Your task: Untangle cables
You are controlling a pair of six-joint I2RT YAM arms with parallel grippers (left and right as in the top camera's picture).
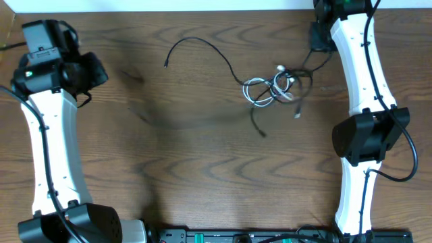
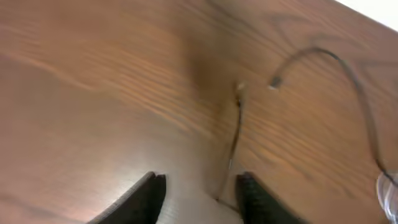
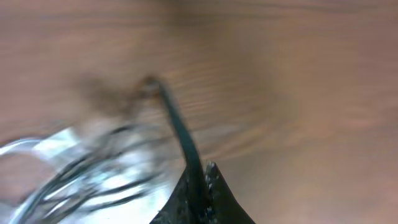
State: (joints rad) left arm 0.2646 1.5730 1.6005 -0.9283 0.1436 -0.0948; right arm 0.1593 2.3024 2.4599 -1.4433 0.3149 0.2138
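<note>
My left gripper (image 2: 200, 190) is over the far-left corner of the tabletop (image 1: 202, 175). Its jaws are partly open with nothing between them. I judge it is moving there, facing the loose end, ready to take it.

The long black cable (image 1: 202, 42) starts at its plug (image 1: 167, 64) left of centre, arcs toward the far edge and runs into the tangle (image 1: 273, 88). The tangle lies right of centre near the far edge. It is made of white loops (image 1: 255, 91) wound with black ones, and one black tail (image 1: 257, 123) trails toward the near edge.

My right gripper (image 3: 204, 180) sits just past the tangle, toward the far-right corner. It is pinched tight on a black strand (image 3: 176, 127), probably to draw it out of the loops.
</note>
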